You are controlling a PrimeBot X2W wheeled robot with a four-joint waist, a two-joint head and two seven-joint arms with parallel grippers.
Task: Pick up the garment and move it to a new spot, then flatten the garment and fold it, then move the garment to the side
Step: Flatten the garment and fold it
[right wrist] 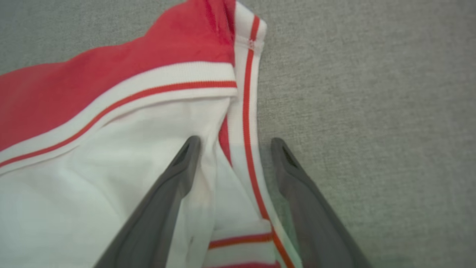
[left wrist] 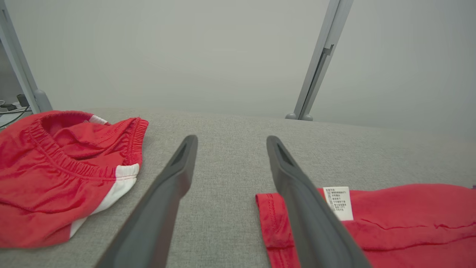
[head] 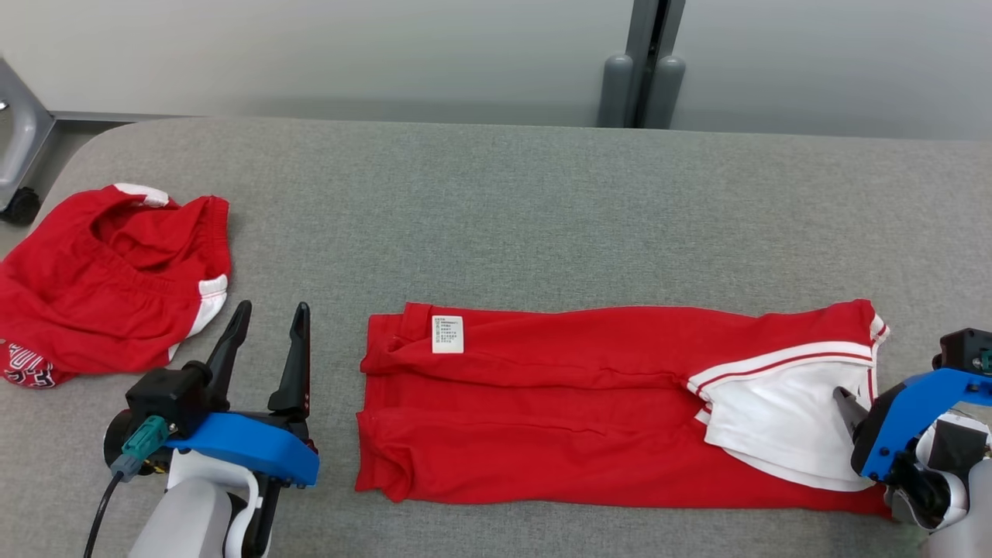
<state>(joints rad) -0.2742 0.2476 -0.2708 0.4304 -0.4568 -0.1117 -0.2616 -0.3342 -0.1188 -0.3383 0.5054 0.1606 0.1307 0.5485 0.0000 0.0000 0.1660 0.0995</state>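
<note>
Grey cloth-covered surface (head: 542, 201). The garment (head: 558, 403), a red knit shirt, lies near the middle of the front edge as a long flat band, apparently already folded lengthwise, with the hem end to the robot's left and a white sleeve with red-striped ribbing to its right. Left gripper (head: 271, 310) sits just beside the hem end, fingers spread wide with nothing between them, clear of the cloth. Right gripper (right wrist: 235, 143) is over the sleeve end, fingers also spread. One lies above the white cloth, the other above bare surface, with the striped edge running between them. Not pinching; I cannot tell whether the tips touch the fabric. My read is that the cloth is light, limp and a little stretchy, so the layers could slide apart or sag if it is lifted at one point. Better to take it at both ends at once, pinching all layers at the hem corner and the ribbed sleeve edge, which look firmer. A white care label (head: 447, 334) is sewn at the hem, with rows of fine print too small to read. A second piece, crumpled red shorts (head: 101, 287) with an elastic waistband, lies well apart at far left. A fragment of white lettering on them is not legible.
</note>
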